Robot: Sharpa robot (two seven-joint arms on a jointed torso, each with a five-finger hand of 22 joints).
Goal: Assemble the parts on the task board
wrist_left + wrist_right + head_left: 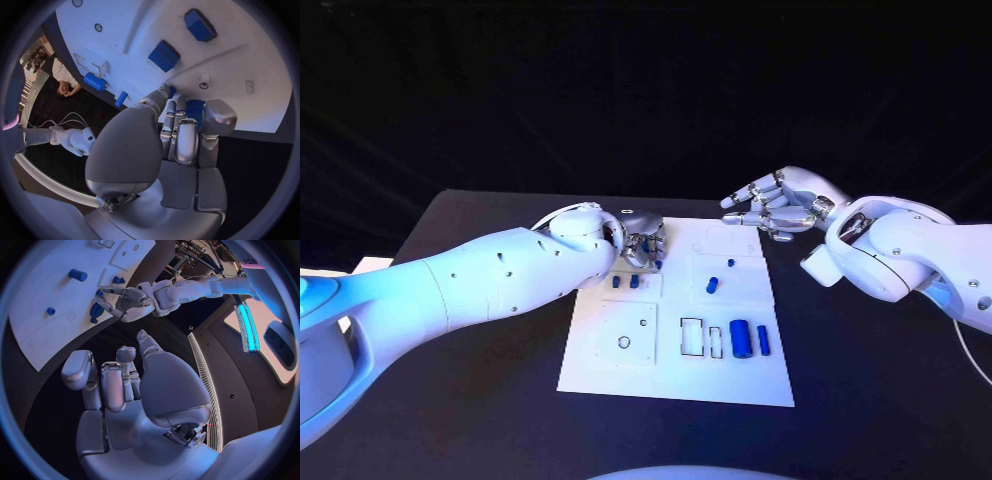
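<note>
The white task board (pixel 678 372) lies in the middle of the table. My left hand (pixel 642 243) is low over its far left part, fingers curled around a blue part (pixel 195 108), which also shows under that hand (pixel 128 300) as a blue part (pixel 96 310). Two small blue blocks (pixel 625 282) stand just in front of it. Other parts stand mid-board: a blue peg (pixel 713 285) and a tiny one (pixel 730 263). A thick blue cylinder (pixel 741 338) and a thin blue bar (pixel 763 340) lie at the near right. My right hand (pixel 776 205) hovers past the board's far right corner, fingers apart, holding nothing.
Empty outlined slots (pixel 692 336) and a round hole (pixel 623 342) mark the board's near half. The black table (pixel 877 380) surrounds the board. My right forearm (pixel 906 255) hangs over the table to the board's right.
</note>
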